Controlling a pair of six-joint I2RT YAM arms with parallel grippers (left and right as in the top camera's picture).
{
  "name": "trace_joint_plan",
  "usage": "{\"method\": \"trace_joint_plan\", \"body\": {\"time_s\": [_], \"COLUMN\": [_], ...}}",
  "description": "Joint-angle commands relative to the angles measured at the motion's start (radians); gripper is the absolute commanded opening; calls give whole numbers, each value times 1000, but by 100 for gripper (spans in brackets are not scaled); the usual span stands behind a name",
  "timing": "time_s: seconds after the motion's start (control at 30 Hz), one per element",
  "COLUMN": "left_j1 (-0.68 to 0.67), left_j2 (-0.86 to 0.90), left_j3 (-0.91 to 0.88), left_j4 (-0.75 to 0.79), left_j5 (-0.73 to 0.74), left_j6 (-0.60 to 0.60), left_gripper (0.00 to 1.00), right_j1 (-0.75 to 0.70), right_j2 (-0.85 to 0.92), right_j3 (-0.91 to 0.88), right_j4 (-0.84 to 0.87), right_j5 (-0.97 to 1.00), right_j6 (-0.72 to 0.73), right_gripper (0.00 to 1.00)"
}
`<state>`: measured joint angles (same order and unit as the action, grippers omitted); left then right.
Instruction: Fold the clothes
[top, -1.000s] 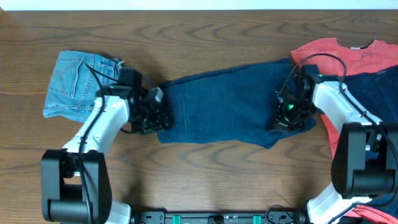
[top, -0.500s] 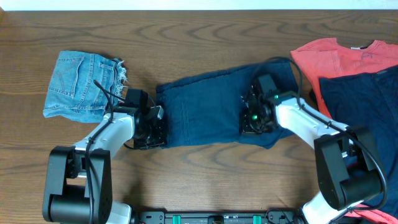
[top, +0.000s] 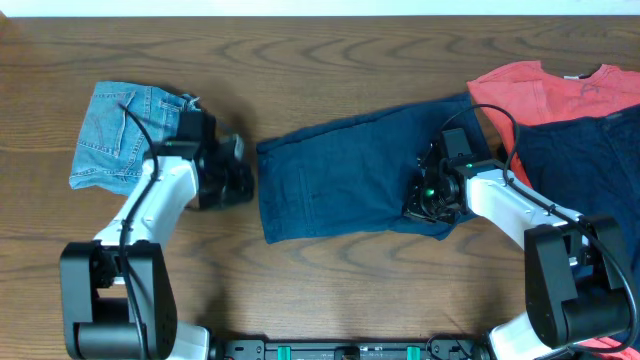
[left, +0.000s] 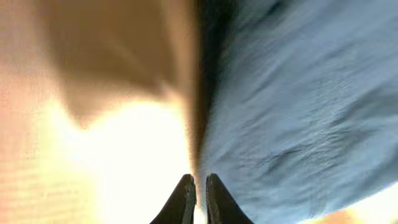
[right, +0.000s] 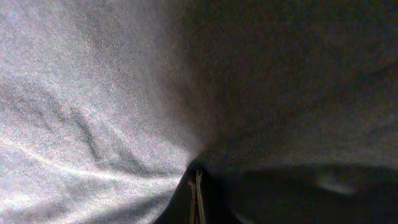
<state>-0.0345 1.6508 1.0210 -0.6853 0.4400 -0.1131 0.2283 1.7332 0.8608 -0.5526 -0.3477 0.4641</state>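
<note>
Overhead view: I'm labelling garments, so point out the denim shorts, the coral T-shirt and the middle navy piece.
denim shorts (top: 112, 140), overhead view, middle of the denim.
coral T-shirt (top: 530, 92), overhead view, chest area.
middle navy piece (top: 340, 180), overhead view, centre of the fabric.

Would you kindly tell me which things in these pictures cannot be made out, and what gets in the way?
- Left wrist view: blur; the navy trousers beside the empty left gripper are unclear.
- Right wrist view: the right gripper pinches the trousers; dark shadow hides the lower right.
- Overhead: the second navy garment and the red T-shirt are cut off by the right edge.
</note>
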Motion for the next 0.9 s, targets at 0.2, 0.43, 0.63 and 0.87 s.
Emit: {"method": "trace_joint_plan", "body": {"time_s": [0.2, 0.43, 0.63, 0.87], "left_j1": [-86, -77, -6, 95], "left_j2": [63, 237, 281, 204], "left_j3": [27, 27, 30, 60], "left_j4": [214, 322, 321, 293], "left_j5": [126, -31, -137, -72], "left_j6": [54, 50, 26, 25], "left_gripper": [14, 13, 13, 30], "right_j1": [-19, -19, -19, -19], "right_j2": [53, 53, 53, 53], "right_j3": [-58, -58, -58, -58], "right_j4": [-22, -22, -32, -48], "right_j5": [171, 172, 172, 172], "right_j6": [-24, -24, -24, -24], "right_gripper": [3, 3, 3, 4]}}
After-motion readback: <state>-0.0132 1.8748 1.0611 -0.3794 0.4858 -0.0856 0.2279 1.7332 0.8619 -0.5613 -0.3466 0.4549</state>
